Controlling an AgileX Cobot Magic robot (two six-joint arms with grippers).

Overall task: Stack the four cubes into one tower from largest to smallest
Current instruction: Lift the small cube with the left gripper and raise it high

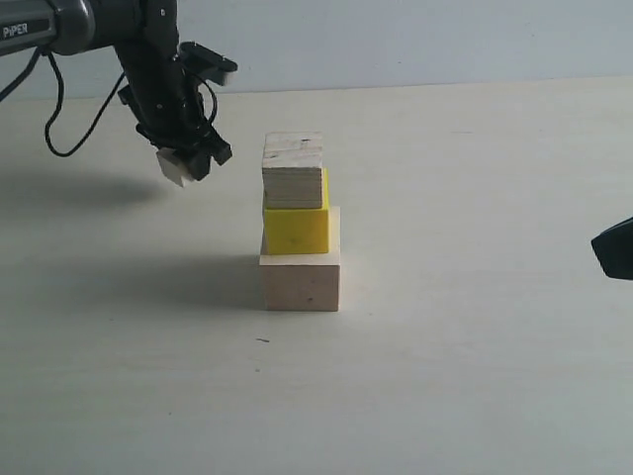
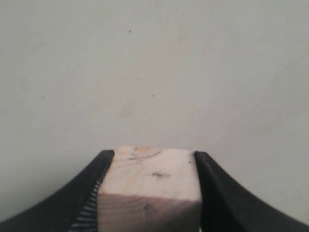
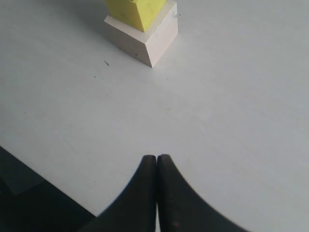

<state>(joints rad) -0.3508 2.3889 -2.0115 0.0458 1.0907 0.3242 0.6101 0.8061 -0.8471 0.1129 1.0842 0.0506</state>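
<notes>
Three cubes stacked, smallest cube (image 2: 149, 188) held in the air.
On the matte table (image 1: 445, 376), the pale wooden big cube (image 1: 301, 281) carries the bright yellow cube (image 1: 295, 230), then the layered-edge plywood cube (image 1: 293, 170). The right gripper (image 3: 157, 159) is closed and empty. Farther back, the left gripper (image 1: 188, 158) clamps the smallest cube between ribbed black fingers.

Exterior view: the right hand (image 1: 614, 249) is just a dark sliver, sliced off by the frame edge, so its fingers can't be read there. The smallest pale cube (image 1: 174, 168) peeks out, half buried in the left hand (image 1: 184, 161). The left wrist view cuts off that cube's lower part. The right wrist view chops the yellow cube (image 3: 137, 10) at the frame edge, top unseen.
</notes>
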